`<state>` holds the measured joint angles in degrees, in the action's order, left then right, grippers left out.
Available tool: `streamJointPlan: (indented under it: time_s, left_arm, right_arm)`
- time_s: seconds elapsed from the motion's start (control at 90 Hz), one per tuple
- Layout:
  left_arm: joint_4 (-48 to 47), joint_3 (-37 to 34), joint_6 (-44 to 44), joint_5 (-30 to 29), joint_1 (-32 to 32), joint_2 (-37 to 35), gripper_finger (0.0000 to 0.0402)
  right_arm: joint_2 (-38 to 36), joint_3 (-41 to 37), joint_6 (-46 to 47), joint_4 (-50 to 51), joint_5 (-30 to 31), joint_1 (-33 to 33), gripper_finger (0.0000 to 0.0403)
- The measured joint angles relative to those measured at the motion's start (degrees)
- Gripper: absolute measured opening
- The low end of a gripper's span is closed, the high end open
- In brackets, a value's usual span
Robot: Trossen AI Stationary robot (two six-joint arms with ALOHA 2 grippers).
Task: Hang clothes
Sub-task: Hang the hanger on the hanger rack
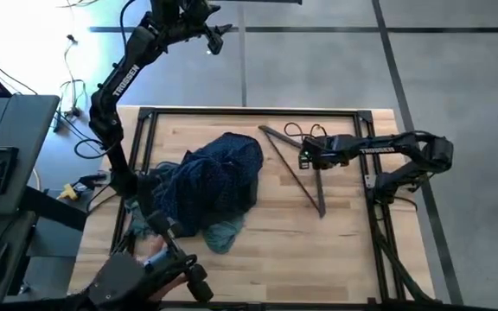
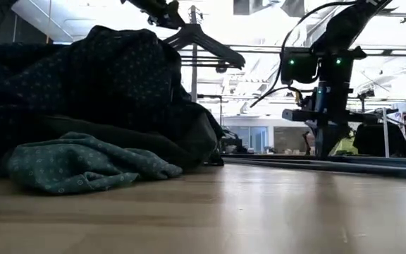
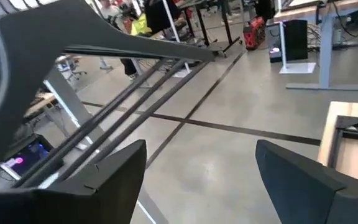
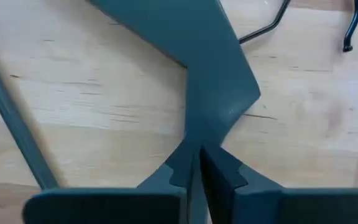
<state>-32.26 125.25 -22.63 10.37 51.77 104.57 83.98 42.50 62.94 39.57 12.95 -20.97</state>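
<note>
Finding the teal shirt (image 2: 83,166) lying nearest on the surface (image 1: 318,250), partly tucked under the navy dotted shirt (image 1: 223,173), with the black garment (image 2: 139,137) heaped between them. Further on, seeing the right claw (image 1: 305,157) pinching the thin grey hanger (image 1: 308,193) flat on the surface, one end close to the clothes. Risking a slip here: gripping so thin a bar at one spot, likely letting it swing or drop on lifting. Farthest, noting the left claw (image 1: 214,39) hanging wide and empty beyond the surface's back edge. Reading "TROSSEN" (image 1: 121,78) along both arms.
</note>
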Motion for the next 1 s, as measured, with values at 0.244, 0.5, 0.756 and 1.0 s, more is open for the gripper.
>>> streamJointPlan:
  time_s: [0.244,0.5,0.756,1.0]
  left_arm:
    - [-0.5,0.0,0.0,0.3,-0.6,0.6,0.0278]
    - [-0.5,0.0,1.6,0.2,-0.6,0.6,0.0278]
    - [-0.8,0.0,2.8,0.2,-3.1,0.6,0.0278]
    - [-0.9,0.0,1.5,-5.0,-6.9,0.7,0.0278]
  right_arm:
    - [-5.9,0.1,3.3,0.6,-2.5,6.8,0.0094]
    - [-6.9,-1.5,20.9,3.7,24.3,27.9,0.0202]
    - [-2.5,-13.6,39.5,-4.1,29.1,37.9,0.0242]
    - [5.8,-23.0,27.9,-28.6,37.3,36.8,0.0229]
